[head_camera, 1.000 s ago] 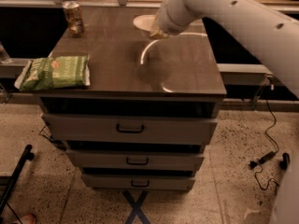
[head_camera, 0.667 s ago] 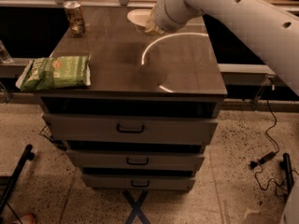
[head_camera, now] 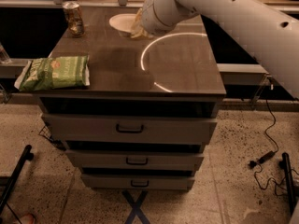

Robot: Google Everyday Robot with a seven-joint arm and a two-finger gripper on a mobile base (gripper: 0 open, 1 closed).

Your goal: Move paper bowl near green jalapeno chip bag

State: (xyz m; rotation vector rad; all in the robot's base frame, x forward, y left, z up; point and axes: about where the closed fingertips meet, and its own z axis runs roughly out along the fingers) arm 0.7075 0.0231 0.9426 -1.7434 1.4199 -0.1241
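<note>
Since a second ago: white arm (head_camera: 233, 13), hand (head_camera: 136, 28) and small round white paper bowl (head_camera: 121, 22) have shifted left along the far edge of the dark desk (head_camera: 187, 73)

Hand: at the bowl's right rim, behind the wrist; you cannot tell how open it is, but it holds the bowl

Bowl: well apart from the flat crinkly green jalapeno chip bag (head_camera: 55, 72), which overhangs the near-left corner

Risks for you: the metallic drink can (head_camera: 74, 18) stands near the bowl's left, so a wide sweep could topple it; a light bowl may slip free; a late stop could nudge the bag off

Desk: ring of reflected light (head_camera: 142, 59), three drawers (head_camera: 128, 129)

Room: speckled floor (head_camera: 243, 181), loose cables (head_camera: 266, 139) on the right
</note>
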